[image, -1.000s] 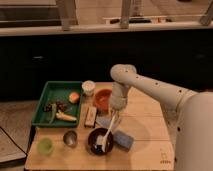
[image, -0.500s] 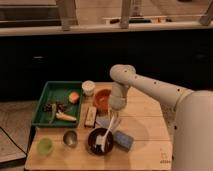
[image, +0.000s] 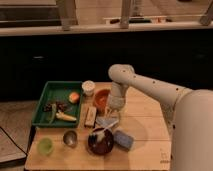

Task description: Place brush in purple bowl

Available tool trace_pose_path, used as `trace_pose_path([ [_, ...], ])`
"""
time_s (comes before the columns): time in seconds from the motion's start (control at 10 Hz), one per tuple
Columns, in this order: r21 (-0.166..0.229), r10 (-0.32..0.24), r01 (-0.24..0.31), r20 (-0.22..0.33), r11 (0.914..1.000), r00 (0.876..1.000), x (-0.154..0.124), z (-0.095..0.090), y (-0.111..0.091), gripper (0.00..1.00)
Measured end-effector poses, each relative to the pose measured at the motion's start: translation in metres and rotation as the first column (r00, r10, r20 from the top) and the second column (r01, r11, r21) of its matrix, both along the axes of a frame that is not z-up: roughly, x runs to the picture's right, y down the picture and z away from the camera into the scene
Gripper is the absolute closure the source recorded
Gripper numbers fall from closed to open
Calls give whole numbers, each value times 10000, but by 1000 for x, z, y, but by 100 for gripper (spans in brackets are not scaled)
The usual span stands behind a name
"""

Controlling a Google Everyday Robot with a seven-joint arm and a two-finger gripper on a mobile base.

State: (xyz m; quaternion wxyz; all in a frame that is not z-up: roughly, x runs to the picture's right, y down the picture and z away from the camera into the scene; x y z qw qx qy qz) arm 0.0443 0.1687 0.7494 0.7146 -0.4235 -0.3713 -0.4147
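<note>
- Brush (image: pixel 102 132) now lying in the bowl (image: pixel 100 142): pale head down inside, pale handle slanting up over the back rim toward the gripper.
- Bowl sitting at table front, just right of the metal cup (image: pixel 70 138), touching or nearly touching the blue sponge (image: pixel 123 139).
- Gripper (image: pixel 114 120) hanging just above and behind the bowl, over the handle end, in front of the orange bowl (image: pixel 102 97).
- Fingers look spread, no clamp on the handle visible; contact with the handle tip too small to rule out.
- Step in hand: release, judged done or nearly so. Place step doesn't look complete yet.
- Next move: straight lift clear of the handle, no sideways drag, else risk of flicking the brush out or nudging the bowl.
- Risk: handle overhangs the rim, so any snag on retreat could tip the brush onto the table (image: pixel 145 125).
- Versus 1 s back: brush then held steeper, handle up in the fingers, head at the bowl; now lower and resting on the rim.
- Versus 0.5 s back: arm pose near identical, bowl, sponge, cup, tan block (image: pixel 90 115) and green tray (image: pixel 42 100) unmoved.
</note>
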Motion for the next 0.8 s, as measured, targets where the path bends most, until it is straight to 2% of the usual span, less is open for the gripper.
trace_pose_path([
  [0.8,111,-11,9,167,9999,9999,3,2,-3,20],
])
